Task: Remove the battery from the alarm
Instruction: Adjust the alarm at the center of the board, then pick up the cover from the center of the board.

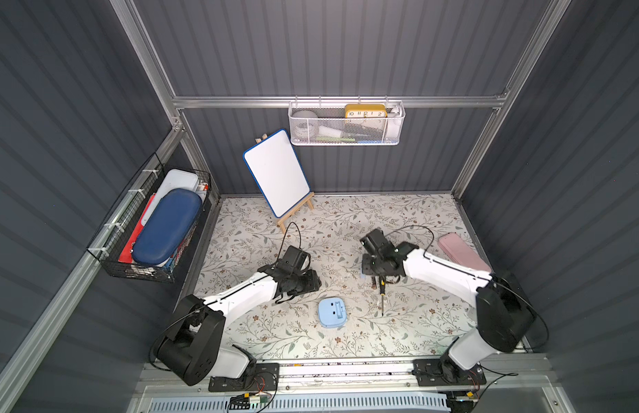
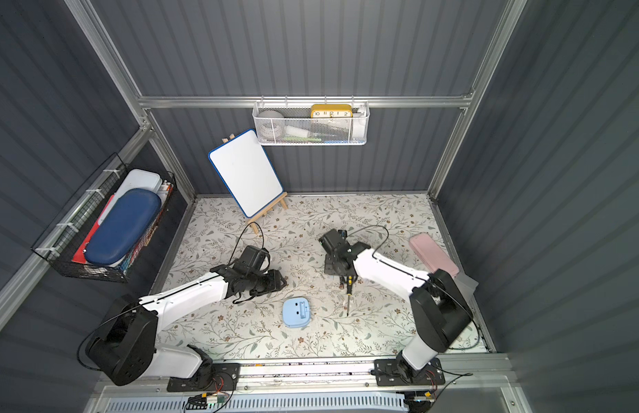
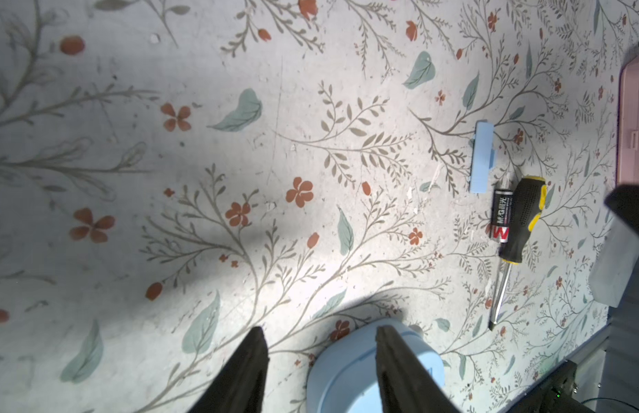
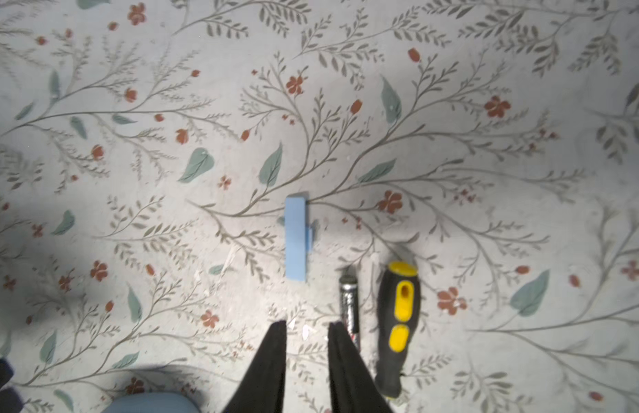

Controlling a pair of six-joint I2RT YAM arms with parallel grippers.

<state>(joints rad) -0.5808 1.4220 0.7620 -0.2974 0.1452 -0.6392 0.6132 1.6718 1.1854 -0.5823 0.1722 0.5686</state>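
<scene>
My left gripper [image 3: 320, 330] and right gripper [image 4: 307, 323] both stand apart, holding nothing. The battery [image 3: 502, 214] lies on the table [image 1: 275, 250] just beside the screwdriver [image 3: 522, 221] handle, at two o'clock from the face-down alarm [image 1: 332, 313]. The white mesh basket [image 1: 346, 135] at twelve holds a yellow clock [image 1: 365, 111]; the black wire basket [image 1: 132, 270] at nine holds a navy case [image 1: 162, 229]

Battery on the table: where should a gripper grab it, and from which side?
I'd take the battery mid-body, from straight above, jaws across its width: it lies flat, a slim cylinder. The screwdriver lies close alongside, so one jaw needs that gap.
</scene>
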